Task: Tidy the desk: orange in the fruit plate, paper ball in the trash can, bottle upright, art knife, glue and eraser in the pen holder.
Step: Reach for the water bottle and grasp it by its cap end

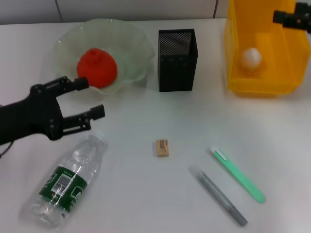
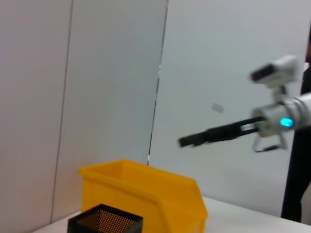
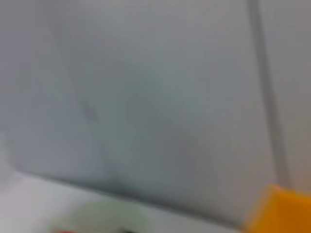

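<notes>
The bottle (image 1: 65,182) is seen lying on its side on the white table (image 1: 146,194), clear plastic with a green label around its middle, its neck end directed toward the left gripper (image 1: 90,97); that gripper is held just above and beyond the neck, its two black fingers spread apart with nothing between them, one fingertip (image 1: 98,111) closest to the bottle without touching it. The orange (image 1: 96,68), red-orange with a small nub on top, is seen resting inside the fruit plate (image 1: 136,43), a pale green glass bowl with a wavy rim, directly beyond the left gripper; the paper ball (image 1: 251,57) is found inside the yellow trash can (image 1: 262,82) at the far right. The black mesh pen holder (image 1: 177,60) is placed upright between plate and can; the tan eraser (image 1: 162,147) lies on the table in front of it, well apart from the left gripper. The right gripper (image 2: 194,140) is held above the trash can; its fingers are parted.
</notes>
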Controlling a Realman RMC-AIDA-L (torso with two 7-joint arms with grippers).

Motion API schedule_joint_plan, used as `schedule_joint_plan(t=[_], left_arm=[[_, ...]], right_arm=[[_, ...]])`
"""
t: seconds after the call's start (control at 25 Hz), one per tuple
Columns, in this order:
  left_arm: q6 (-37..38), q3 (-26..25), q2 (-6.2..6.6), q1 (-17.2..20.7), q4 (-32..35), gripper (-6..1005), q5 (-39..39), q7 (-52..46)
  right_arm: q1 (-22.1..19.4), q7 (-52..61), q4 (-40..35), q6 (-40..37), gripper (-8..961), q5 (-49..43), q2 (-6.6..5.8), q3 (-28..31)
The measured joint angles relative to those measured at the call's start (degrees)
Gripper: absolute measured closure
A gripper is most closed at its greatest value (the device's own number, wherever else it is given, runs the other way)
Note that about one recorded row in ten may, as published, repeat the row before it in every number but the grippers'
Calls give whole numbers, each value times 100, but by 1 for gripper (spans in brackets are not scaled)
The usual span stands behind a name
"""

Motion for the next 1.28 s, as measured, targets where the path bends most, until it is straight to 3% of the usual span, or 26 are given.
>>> schedule_joint_plan(t=[0.12, 0.16, 0.28, 0.36, 0.4, 0.56, 0.68, 0.72, 0.76, 0.8, 0.84, 0.92, 0.96, 1.0, 1.04, 1.08, 1.16, 1.28], left_arm=[[-59, 138, -17, 89, 281, 180, -187, -289], [-124, 401, -18, 206, 552, 180, -362, -444], [-359, 780, -18, 351, 943, 187, -487, -693], [-937, 1425, -14, 537, 1492, 191, -608, -1029], [-937, 1425, -14, 537, 1492, 193, -608, -1029], [-2156, 2502, 8, 940, 2623, 202, -460, -1801], [-3165, 3369, 25, 1347, 3773, 208, 323, -2719], [-3165, 3369, 25, 1347, 3773, 211, 323, -2719], [-3699, 4000, 28, 1662, 4629, 213, 1229, -3600], [-3699, 4000, 28, 1662, 4629, 215, 1229, -3600], [-3867, 4367, 28, 1828, 5263, 217, 2127, -4618], [-3895, 4575, 28, 1897, 5604, 222, 2697, -5292], [-3888, 4825, 27, 1921, 5897, 224, 3370, -6051], [-3888, 4825, 27, 1921, 5897, 226, 3370, -6051], [-3821, 5106, 25, 1863, 6100, 228, 4113, -6799], [-3821, 5106, 25, 1863, 6100, 230, 4113, -6799], [-3539, 5468, 14, 1619, 6163, 235, 5028, -7691], [-3360, 5631, 6, 1447, 6152, 241, 5471, -8081]], right_arm=[[-585, -1260, 506, -810, 151, 1594, 5, -218], [-965, -2362, 1126, -1420, 151, 2504, -10, -499], [-1180, -3368, 1715, -1792, 151, 2888, -12, -651], [-1293, -4697, 2702, -1994, 151, 2762, 5, -722], [-1294, -4990, 2998, -1994, 152, 2692, 3, -728], [-1281, -5869, 3884, -1946, 152, 2435, -13, -718], [-1291, -6020, 4014, -1890, 152, 2307, -13, -711], [-1296, -6047, 4044, -1860, 152, 2259, -12, -713], [-1300, -6056, 4108, -1800, 152, 2160, -11, -730], [-1300, -6056, 4108, -1800, 152, 2160, -11, -730], [-1299, -6062, 4171, -1727, 152, 2054, -12, -734], [-1296, -6070, 4196, -1679, 152, 2008, -14, -734], [-1291, -6090, 4224, -1604, 152, 1946, -15, -734], [-1274, -6126, 4264, -1503, 152, 1869, -15, -736], [-1240, -6156, 4325, -1417, 153, 1801, -16, -737], [-1240, -6156, 4325, -1417, 153, 1801, -16, -737], [-1178, -6160, 4426, -1324, 153, 1741, -17, -739], [-1154, -6163, 4477, -1293, 153, 1723, -18, -740]])
